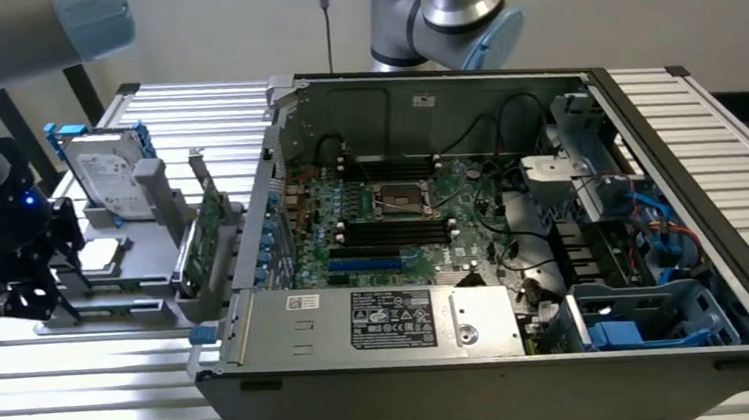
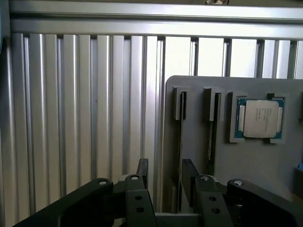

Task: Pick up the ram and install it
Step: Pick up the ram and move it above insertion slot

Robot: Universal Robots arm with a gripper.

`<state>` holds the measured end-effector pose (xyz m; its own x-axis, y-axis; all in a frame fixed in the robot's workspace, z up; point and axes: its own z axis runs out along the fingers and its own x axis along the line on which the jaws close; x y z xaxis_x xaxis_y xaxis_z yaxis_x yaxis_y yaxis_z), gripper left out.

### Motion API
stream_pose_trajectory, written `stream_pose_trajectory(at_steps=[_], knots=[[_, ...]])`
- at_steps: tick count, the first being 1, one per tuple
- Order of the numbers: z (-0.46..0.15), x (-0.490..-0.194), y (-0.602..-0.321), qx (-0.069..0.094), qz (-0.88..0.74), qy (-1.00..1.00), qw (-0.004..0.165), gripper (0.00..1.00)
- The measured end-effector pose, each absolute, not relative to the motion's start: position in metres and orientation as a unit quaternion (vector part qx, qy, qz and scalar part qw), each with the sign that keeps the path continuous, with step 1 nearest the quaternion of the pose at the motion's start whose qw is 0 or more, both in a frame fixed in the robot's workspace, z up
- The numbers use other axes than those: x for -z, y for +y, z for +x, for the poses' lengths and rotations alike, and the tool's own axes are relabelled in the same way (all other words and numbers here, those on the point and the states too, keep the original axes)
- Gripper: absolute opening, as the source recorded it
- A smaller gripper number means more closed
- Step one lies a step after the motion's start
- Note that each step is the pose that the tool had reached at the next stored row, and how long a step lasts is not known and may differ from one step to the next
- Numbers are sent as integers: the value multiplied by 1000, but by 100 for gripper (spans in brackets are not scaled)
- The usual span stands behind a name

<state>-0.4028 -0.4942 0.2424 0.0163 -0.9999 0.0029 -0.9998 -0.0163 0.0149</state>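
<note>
Ribbed aluminium makes up the table (image 2: 71, 118), and a grey holder (image 2: 255, 165) sits on it. The end effector (image 2: 165, 163) hangs low over the holder's near edge with its fingers (image 2: 143, 165) spread. They straddle a narrow slot where the ram (image 2: 180, 142) stands edge-on, and they do not visibly touch it. A second slot (image 2: 211, 118) lies just beside the first, and a processor chip (image 2: 259, 118) rests flat in a pocket further along. In the exterior view, an upright hard drive (image 1: 111, 176) and a green expansion card (image 1: 209, 233) stand between the end effector and the open computer case (image 1: 494, 361). Inside the case, the motherboard (image 1: 401, 203) lies exposed.
</note>
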Motion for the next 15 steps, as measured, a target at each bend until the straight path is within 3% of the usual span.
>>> stream_pose_trajectory(at_steps=[15], knots=[[-399, -230, -494, 5, 713, -701, 5, 42]])
